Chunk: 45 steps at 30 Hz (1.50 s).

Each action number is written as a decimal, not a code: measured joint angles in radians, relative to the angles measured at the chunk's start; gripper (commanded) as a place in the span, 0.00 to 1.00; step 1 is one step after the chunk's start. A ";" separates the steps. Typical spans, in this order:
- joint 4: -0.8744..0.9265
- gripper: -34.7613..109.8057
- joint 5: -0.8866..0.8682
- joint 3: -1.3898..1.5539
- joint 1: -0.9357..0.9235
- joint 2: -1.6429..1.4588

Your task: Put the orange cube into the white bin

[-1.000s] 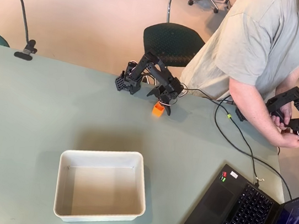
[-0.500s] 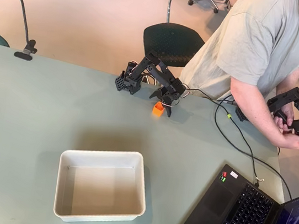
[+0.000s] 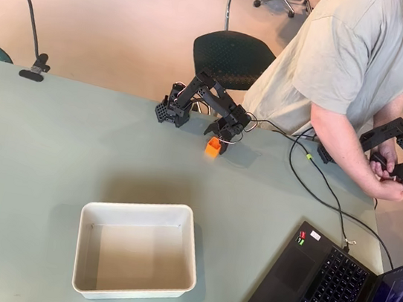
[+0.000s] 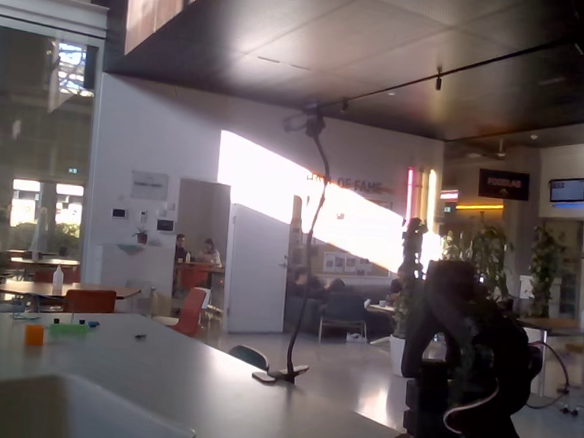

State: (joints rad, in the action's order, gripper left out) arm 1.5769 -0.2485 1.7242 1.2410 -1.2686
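Where the overhead view nears its lower edge, one white bin [image 3: 136, 251] sits shallow, round-cornered, holding nothing. Farther back, one bright orange cube [image 3: 213, 147] rests on the table [image 3: 45, 144], the gripper [image 3: 223, 138] partly closed right at it.

1 orange cube [image 3: 212, 146], 1 white bin [image 3: 136, 250].

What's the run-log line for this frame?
phase: grasp approach | gripper: at orange cube, partly closed | cube: on table | white bin: empty, nearer camera
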 measured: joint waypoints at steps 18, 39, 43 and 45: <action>-0.069 0.63 -0.008 -0.002 0.000 0.000; -0.069 0.50 -0.049 -0.005 -0.031 0.003; -0.069 0.50 -0.049 -0.005 -0.031 0.003; -0.069 0.50 -0.049 -0.005 -0.031 0.003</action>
State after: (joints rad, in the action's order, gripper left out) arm 1.5079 -0.2976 1.7196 1.2103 -1.2655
